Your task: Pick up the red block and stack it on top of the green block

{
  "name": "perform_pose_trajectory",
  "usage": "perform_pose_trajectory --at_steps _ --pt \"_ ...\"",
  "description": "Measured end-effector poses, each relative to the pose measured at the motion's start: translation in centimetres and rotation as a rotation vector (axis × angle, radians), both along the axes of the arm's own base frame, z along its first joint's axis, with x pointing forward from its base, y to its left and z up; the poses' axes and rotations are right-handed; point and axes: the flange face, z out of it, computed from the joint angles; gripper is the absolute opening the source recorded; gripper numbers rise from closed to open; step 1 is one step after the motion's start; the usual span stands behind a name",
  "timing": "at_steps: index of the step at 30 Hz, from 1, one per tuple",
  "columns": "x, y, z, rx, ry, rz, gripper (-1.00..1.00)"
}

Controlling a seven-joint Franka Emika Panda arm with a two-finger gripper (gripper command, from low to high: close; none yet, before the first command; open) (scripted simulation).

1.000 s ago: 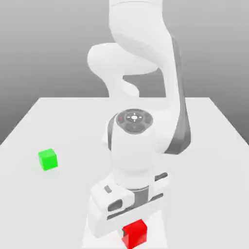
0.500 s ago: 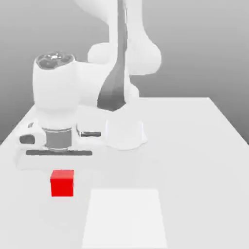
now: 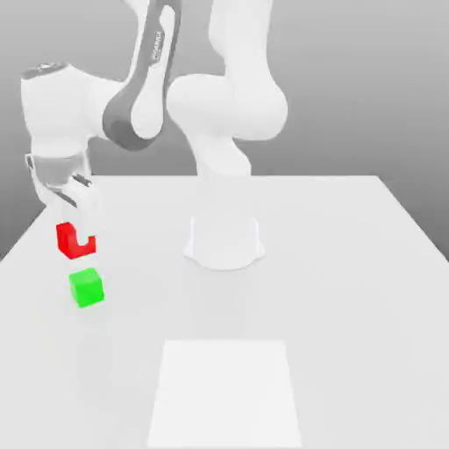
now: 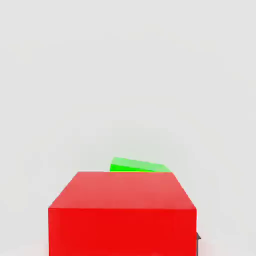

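Note:
The red block [image 3: 65, 238] hangs in the air at the exterior view's left, with my gripper [image 3: 77, 237] shut on it. A white finger [image 3: 86, 226] covers part of its face. The green block [image 3: 87, 288] rests on the white table just below the red block, a small gap apart. In the hand view the red block [image 4: 122, 212] looms close, and a sliver of the green block [image 4: 137, 165] peeks out past its far edge.
The arm's round white base [image 3: 224, 241] stands mid-table. A flat white square patch [image 3: 226, 395] lies near the front edge. The table [image 3: 351, 263] stretches bare toward the exterior view's right.
The arm has swung from the table's front to the exterior view's left, carrying the red block. The block now hangs just above the green block.

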Motion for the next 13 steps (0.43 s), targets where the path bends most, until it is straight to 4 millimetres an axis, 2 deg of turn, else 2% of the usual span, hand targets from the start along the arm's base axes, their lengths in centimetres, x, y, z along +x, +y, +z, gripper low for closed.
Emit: perform_pose_trajectory --at_steps 7,13 --pt "0.4 0.1 -2.9 0.025 -0.017 -0.002 -1.00" --pt "-0.4 -0.1 -5.5 -0.017 0.007 -0.011 -1.00"
